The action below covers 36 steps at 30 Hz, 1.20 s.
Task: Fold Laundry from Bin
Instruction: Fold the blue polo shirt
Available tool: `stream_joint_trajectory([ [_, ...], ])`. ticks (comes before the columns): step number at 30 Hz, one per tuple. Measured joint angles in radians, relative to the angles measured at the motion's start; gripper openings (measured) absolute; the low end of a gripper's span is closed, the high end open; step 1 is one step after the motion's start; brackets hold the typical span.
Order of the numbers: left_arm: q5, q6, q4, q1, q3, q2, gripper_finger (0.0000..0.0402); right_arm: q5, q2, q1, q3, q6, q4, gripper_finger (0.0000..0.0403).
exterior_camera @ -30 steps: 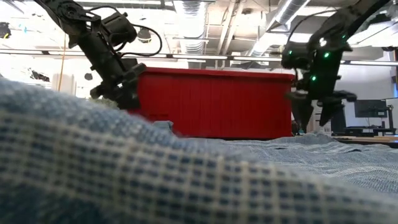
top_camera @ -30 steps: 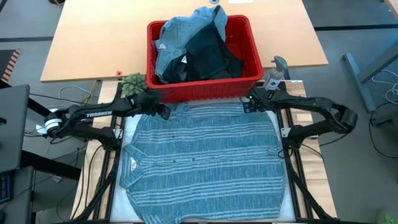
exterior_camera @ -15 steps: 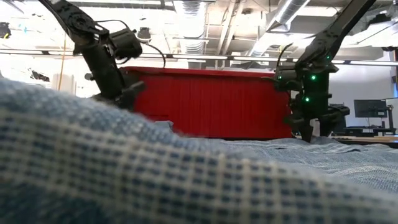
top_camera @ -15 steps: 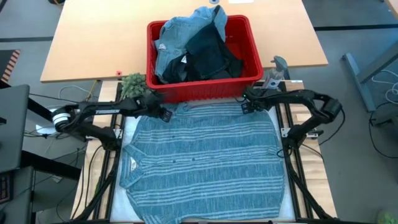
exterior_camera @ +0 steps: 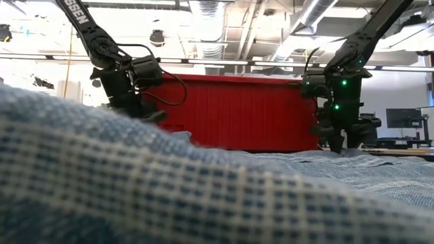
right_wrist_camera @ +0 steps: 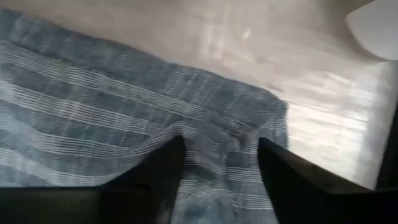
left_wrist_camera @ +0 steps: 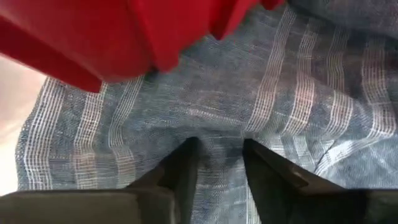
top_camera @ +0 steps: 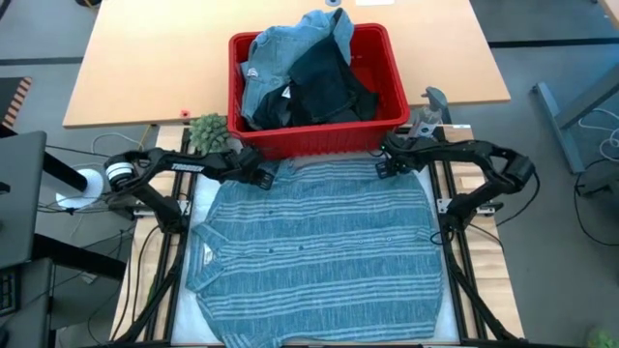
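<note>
A blue-grey white-striped shirt (top_camera: 319,251) lies spread flat on the table, its far edge against the red bin (top_camera: 314,145). The bin holds more laundry (top_camera: 300,68): light blue and dark pieces heaped above its rim. My left gripper (top_camera: 263,177) is down at the shirt's far left corner, just in front of the bin's wall (left_wrist_camera: 93,43). My right gripper (top_camera: 380,166) is down at the far right corner. Both are open, with cloth between their fingers. My left gripper (left_wrist_camera: 217,149) comes steeply from above and sets both fingertips on the shirt's far left part (left_wrist_camera: 217,124), a little in from the edge. The cloth lies on the table between the open fingers, lightly rumpled. My right gripper (right_wrist_camera: 217,146) stands steeply from above on the shirt's far right corner (right_wrist_camera: 214,134), one fingertip on each side of a small raised pucker of cloth. The corner's edge (right_wrist_camera: 273,109) lies on the table just beyond the fingers.
A small green plant (top_camera: 206,128) stands left of the bin and a grey object (top_camera: 432,101) right of it. A wooden tabletop (top_camera: 145,68) stretches beyond. Dark frame rails (top_camera: 455,271) run along the work surface's sides.
Both grippers have sunk onto the shirt's far edge. The left one has come down from beside the bin's left corner and tipped steeper. The right one dropped early in the second and has since stayed put. The shirt has kept its place.
</note>
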Motion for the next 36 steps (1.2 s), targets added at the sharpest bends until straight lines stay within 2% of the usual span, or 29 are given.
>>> stream_joint_trajectory([
  [5,0.034,-0.022,-0.009,0.000,-0.003,-0.014,0.0016,-0.040,0.003,0.009,0.000,-0.012,-0.007,0.0060],
  [6,0.038,-0.030,-0.013,-0.001,-0.004,-0.023,0.0010,-0.040,0.003,0.015,0.000,-0.020,-0.009,0.0032],
  [7,0.040,-0.033,-0.015,-0.001,-0.005,-0.032,0.0007,-0.036,0.002,0.020,0.000,-0.030,-0.010,0.0020],
  [13,0.052,-0.073,-0.068,-0.011,-0.009,-0.088,0.0000,-0.032,-0.027,0.056,-0.003,-0.034,-0.034,0.0018],
  [29,0.015,-0.145,-0.073,-0.050,-0.009,-0.327,0.0000,-0.035,-0.321,0.090,-0.004,-0.002,-0.127,0.0018],
  [36,0.015,-0.145,-0.071,-0.050,-0.009,-0.400,0.0000,-0.004,-0.421,0.151,-0.003,0.035,-0.156,0.0018],
])
